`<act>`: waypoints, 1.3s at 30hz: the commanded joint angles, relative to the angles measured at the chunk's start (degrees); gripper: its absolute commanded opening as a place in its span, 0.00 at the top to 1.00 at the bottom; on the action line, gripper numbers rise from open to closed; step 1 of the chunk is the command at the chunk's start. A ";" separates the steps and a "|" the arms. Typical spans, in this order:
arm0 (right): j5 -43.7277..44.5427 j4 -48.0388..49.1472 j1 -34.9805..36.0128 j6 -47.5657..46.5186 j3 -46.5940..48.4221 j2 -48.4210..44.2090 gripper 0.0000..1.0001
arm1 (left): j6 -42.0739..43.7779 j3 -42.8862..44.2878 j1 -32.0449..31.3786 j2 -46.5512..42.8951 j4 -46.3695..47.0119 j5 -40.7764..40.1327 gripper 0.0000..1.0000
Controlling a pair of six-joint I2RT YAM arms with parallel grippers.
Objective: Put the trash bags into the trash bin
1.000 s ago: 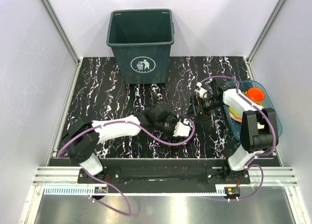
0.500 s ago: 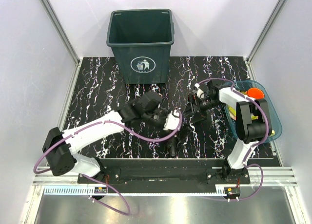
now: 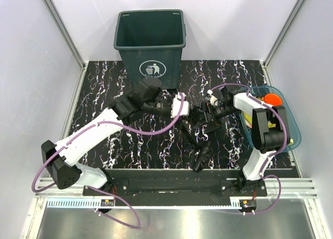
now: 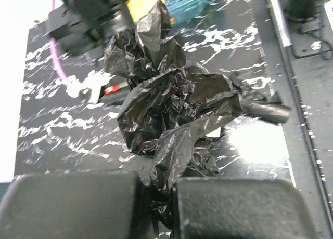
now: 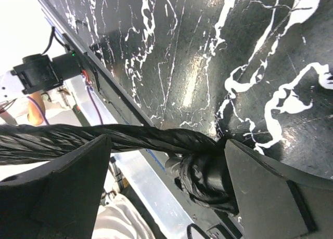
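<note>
Above marble tabletop (image 3: 104, 93), left pincer (image 4: 156, 184) clamps trash bags (image 4: 171, 109); right pincer (image 5: 167, 141) straddles them, grip unclear.

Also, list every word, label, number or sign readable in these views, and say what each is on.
No words or numbers are readable in any view.
Sign, no lettering: white round litter-figure pictogram on the front of the trash bin.
Small boards on the front rail: any marking is too small to read.
</note>
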 commanded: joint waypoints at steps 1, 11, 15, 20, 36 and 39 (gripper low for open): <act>3.47 -2.95 -0.27 -3.88 3.41 -0.60 0.00 | -1.97 4.73 4.73 -1.22 -0.13 -2.13 1.00; 9.97 -11.40 -0.27 -15.93 4.65 -7.11 0.01 | -13.39 15.27 14.32 -0.26 -0.31 -2.22 1.00; 10.51 -11.48 -0.27 -16.54 3.76 -8.86 0.00 | -17.17 19.58 14.41 0.36 1.10 -0.73 1.00; 10.15 -12.01 -0.19 -17.16 4.29 -9.13 0.00 | -20.86 27.39 14.41 3.61 0.05 -3.17 1.00; 16.21 -6.74 2.27 -14.87 13.77 -3.78 0.04 | -18.68 37.60 14.41 1.51 -1.71 -7.83 1.00; 17.62 -6.83 4.64 -15.58 15.89 -2.54 0.04 | -17.89 38.13 14.67 -1.04 -1.89 -9.59 1.00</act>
